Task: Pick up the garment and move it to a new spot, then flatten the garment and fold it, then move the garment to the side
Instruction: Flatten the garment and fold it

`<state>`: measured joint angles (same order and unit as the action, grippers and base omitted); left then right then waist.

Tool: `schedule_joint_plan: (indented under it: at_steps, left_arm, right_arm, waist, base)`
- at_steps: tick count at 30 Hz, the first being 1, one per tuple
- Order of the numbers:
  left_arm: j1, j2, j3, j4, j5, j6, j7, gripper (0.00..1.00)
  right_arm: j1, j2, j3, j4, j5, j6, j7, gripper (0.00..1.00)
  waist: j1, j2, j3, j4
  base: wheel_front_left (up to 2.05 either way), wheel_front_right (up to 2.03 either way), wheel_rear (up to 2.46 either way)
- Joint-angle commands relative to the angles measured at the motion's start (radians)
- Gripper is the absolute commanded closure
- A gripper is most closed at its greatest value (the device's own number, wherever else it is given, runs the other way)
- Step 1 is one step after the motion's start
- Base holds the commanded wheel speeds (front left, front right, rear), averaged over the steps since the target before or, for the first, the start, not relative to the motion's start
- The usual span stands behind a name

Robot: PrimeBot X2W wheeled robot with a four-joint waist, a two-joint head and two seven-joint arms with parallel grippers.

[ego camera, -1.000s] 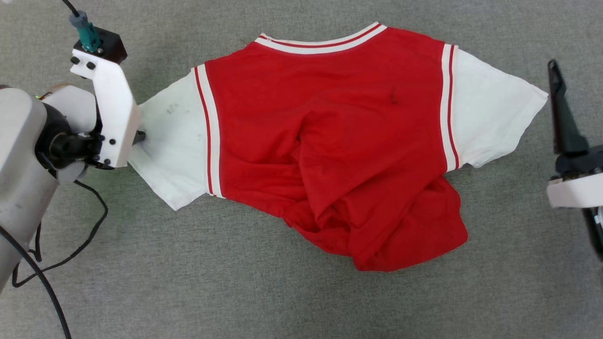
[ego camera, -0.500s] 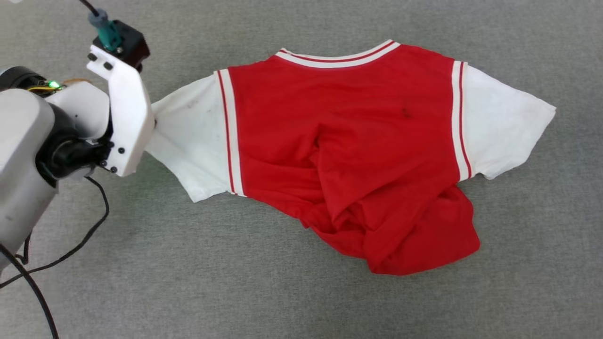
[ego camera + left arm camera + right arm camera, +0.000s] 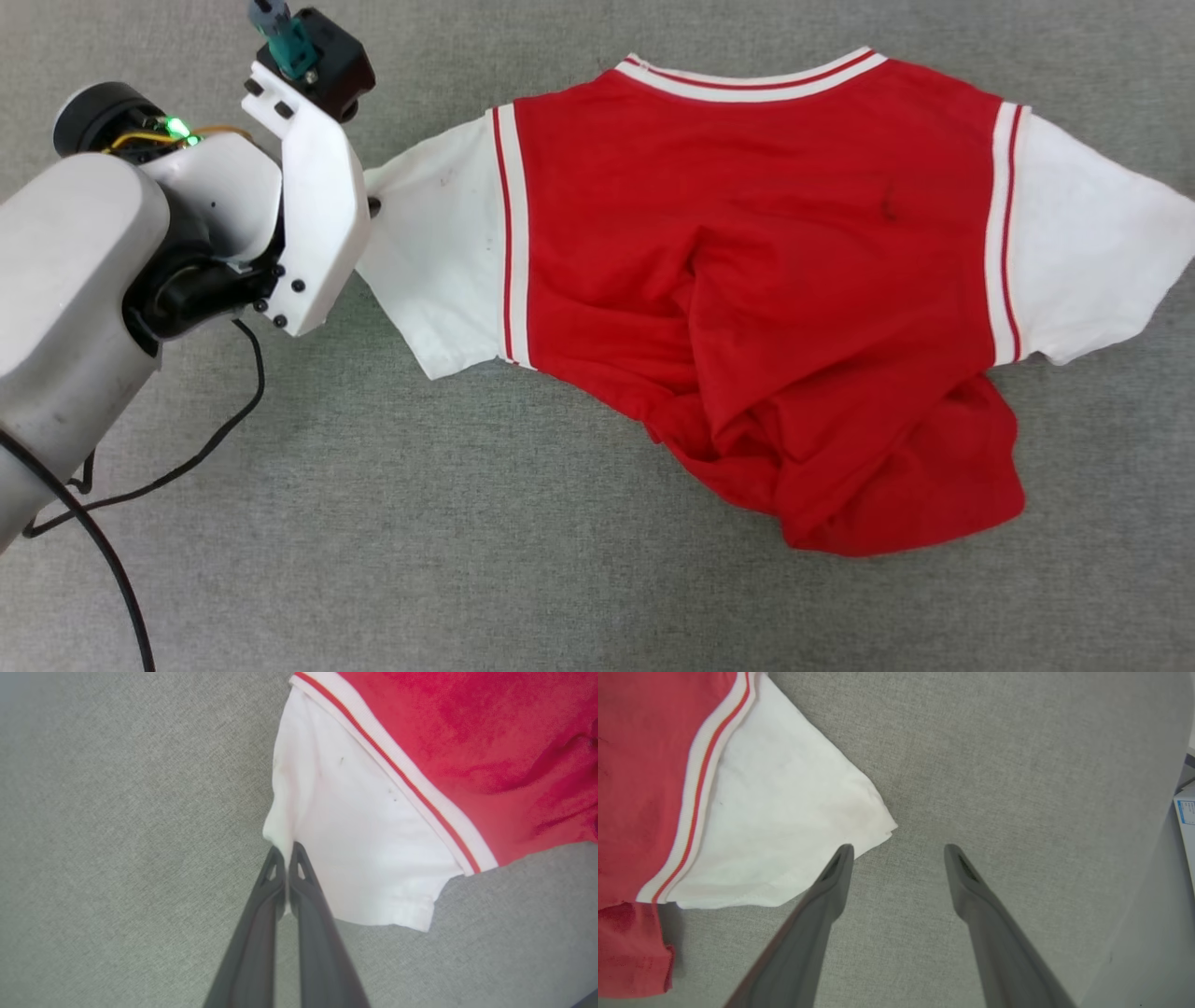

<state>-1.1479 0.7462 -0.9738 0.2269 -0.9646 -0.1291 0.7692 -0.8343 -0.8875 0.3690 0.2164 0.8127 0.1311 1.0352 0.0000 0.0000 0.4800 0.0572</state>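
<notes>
Red garment [image 3: 747,233] on grey carpet [image 3: 560,579]; left gripper [image 3: 285,853] pinches its white sleeve [image 3: 355,849], right gripper [image 3: 899,848] spread, empty

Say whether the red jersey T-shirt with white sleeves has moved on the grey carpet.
Cannot tell: the T-shirt sits further right in the head view, but so does the left gripper, and the carpet bears no mark.

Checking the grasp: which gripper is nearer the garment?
Left. The left gripper is shut on the garment, at one white sleeve's edge; the right gripper hangs open beside the other sleeve's corner.
</notes>
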Motion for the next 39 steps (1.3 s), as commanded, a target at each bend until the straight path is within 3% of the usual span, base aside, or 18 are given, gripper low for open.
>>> schedule_joint_plan:
  at_steps: [1,7,15,16,17,24,39]
  left_arm:
    - [-0.016,0.000,-0.005,0.002,-0.003,0.000,-0.008,1.00]
    - [-0.047,-0.005,-0.018,0.019,-0.016,0.000,-0.032,1.00]
    - [-0.068,-0.004,-0.054,0.047,-0.036,0.000,-0.057,1.00]
    - [-0.069,-0.003,-0.059,0.050,-0.041,0.000,-0.061,1.00]
    - [-0.070,-0.002,-0.065,0.054,-0.041,0.000,-0.063,1.00]
    - [-0.074,0.005,-0.091,0.082,-0.041,0.000,-0.118,1.00]
    - [-0.163,0.089,-0.048,0.003,-0.012,0.000,-0.335,1.00]
  right_arm:
    - [-0.017,0.021,0.000,0.014,0.004,-0.001,0.008,0.00]
    - [-0.026,0.103,-0.030,0.134,0.009,-0.001,0.035,0.00]
    - [0.050,0.186,0.016,0.201,0.008,0.000,0.022,0.00]
    - [0.049,0.186,0.019,0.199,0.006,0.000,0.014,0.76]
    - [0.046,0.181,0.023,0.195,0.003,0.000,0.008,1.00]
    - [-0.026,0.131,0.040,0.150,-0.030,-0.001,-0.070,1.00]
    - [-0.097,0.029,0.059,-0.035,0.023,-0.001,-0.418,1.00]
  waist:
    - [0.0000,0.0000,0.020,0.014]
    - [0.0000,0.0000,0.066,0.036]
    - [0.0000,0.0000,0.071,0.033]
    - [0.0000,0.0000,0.068,0.031]
    - [0.0000,0.0000,0.062,0.028]
    - [0.0000,0.0000,-0.016,0.007]
    - [0.0000,0.0000,-0.196,-0.008]
  base:
    - [0.00,0.00,0.00]
    - [0.00,0.00,0.00]
    - [0.00,0.00,0.00]
    - [0.00,0.00,0.00]
    - [0.00,0.00,0.00]
    - [0.00,0.00,0.00]
    - [0.00,0.00,0.00]
